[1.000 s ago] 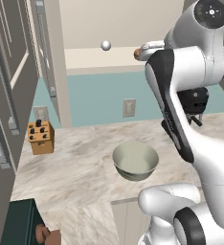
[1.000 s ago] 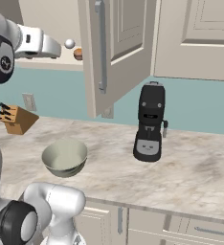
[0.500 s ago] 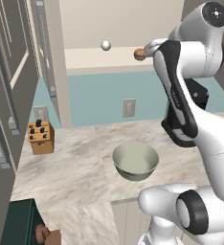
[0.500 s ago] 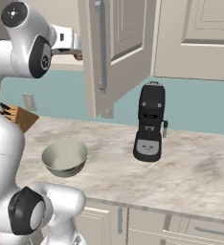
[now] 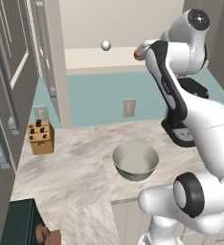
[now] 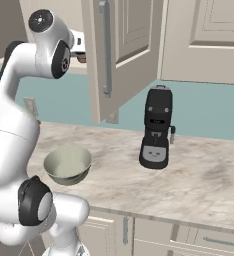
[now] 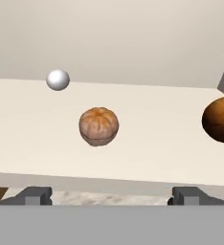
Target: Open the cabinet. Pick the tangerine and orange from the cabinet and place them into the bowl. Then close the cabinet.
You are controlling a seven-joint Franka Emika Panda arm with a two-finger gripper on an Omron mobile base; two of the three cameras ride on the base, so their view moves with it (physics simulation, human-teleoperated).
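Reaching into the open cabinet (image 6: 124,55) with tool (image 7: 111,195) spread wide and empty, level with the shelf (image 7: 133,158). Tangerine (image 7: 98,126) straight ahead, orange (image 7: 221,119) off to one side, small white ball (image 7: 57,80) behind. Next, likely: advance, close on tangerine. Arm raised high, elbow bent; bowl (image 5: 135,161) waiting on bench (image 5: 80,167) below.

Pale teal wall (image 5: 99,98) behind a marbled counter (image 6: 199,170), evenly lit

No readable text, labels, brands, numbers or signs on any surface in these views.
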